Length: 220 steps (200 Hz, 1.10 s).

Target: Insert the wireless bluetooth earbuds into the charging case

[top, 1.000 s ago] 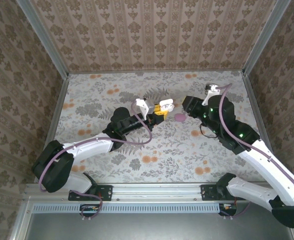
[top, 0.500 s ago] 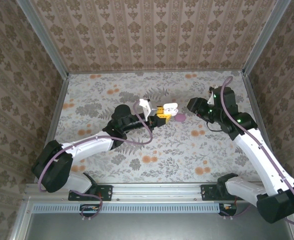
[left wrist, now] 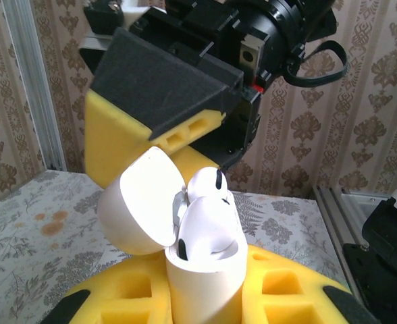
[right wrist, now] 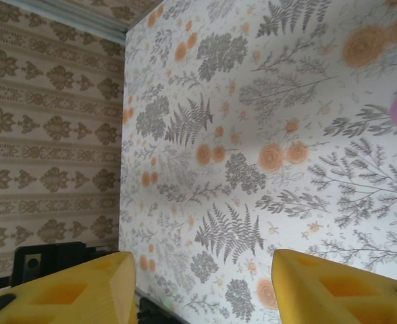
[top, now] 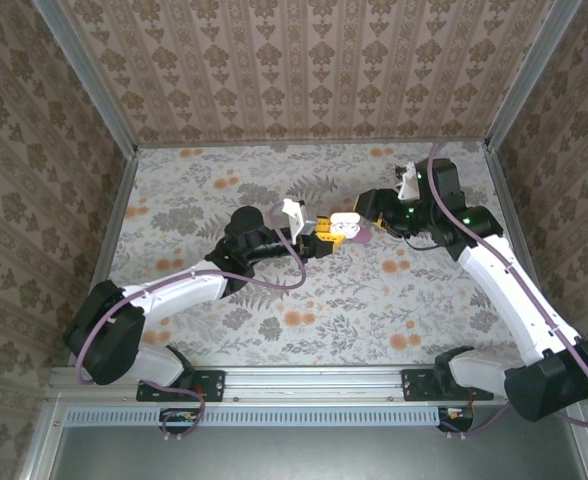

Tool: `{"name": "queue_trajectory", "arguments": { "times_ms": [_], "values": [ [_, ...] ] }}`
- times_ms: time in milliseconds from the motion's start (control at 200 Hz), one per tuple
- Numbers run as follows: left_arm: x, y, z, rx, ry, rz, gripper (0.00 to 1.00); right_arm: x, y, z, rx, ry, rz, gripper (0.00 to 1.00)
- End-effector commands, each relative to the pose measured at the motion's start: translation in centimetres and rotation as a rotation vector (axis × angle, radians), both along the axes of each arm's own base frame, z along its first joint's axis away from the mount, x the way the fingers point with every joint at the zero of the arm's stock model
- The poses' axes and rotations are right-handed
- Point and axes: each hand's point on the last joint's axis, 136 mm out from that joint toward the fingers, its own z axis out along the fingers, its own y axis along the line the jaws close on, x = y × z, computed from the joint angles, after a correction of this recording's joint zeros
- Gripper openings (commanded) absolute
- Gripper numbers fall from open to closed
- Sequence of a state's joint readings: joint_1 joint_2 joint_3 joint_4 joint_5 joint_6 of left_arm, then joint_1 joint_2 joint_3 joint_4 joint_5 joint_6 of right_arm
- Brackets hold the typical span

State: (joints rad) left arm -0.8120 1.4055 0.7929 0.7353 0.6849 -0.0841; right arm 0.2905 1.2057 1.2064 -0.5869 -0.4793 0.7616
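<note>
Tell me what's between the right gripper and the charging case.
Nothing; the left wrist view puts the right gripper just behind the charging case, at its open lid; contact unclear.

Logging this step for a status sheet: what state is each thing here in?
charging case: lid open, upright, gripped.
white earbud: in the case, sticking up above its rim.
left gripper: shut on the charging case.
right gripper: open, empty.
pink item: lying on the table, not held.
</note>
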Motion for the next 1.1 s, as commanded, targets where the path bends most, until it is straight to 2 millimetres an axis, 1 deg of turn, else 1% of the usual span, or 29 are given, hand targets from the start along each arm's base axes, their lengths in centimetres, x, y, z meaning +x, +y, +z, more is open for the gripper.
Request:
{"name": "queue_trajectory", "arguments": {
  "times_ms": [0,145,320,535,875,985,1005,1095],
  "values": [
    [-0.4,-0.3,1.6,-0.027,-0.053,-0.028,0.17,-0.5,1.1,1.1,0.031,0.005,0.07,0.58],
    [-0.2,-0.3,1.5,-0.022,-0.051,-0.02,0.17,-0.5,1.4,1.4,0.044,-0.001,0.086,0.58],
    [0.1,-0.3,1.4,-0.023,-0.039,-0.003,0.17,-1.6,1.6,1.6,0.048,-0.009,0.128,0.57],
    [0.7,0.0,1.4,-0.027,-0.039,0.028,0.16,-2.8,1.5,1.2,0.057,-0.002,0.143,0.56],
    [1.0,0.2,1.3,-0.024,-0.03,0.045,0.17,-3.5,1.4,0.8,0.079,-0.002,0.129,0.56],
    [0.9,0.2,0.9,-0.017,-0.016,0.044,0.17,-3.3,0.2,0.7,0.025,-0.02,0.075,0.57],
    [1.5,0.3,0.8,-0.015,-0.006,0.077,0.17,-3.2,-0.1,0.7,0.011,-0.031,0.056,0.58],
    [2.2,0.7,-0.4,0.002,0.042,0.13,0.17,-2.7,-2.2,0.6,-0.059,-0.083,-0.052,0.59]
  ]
}}
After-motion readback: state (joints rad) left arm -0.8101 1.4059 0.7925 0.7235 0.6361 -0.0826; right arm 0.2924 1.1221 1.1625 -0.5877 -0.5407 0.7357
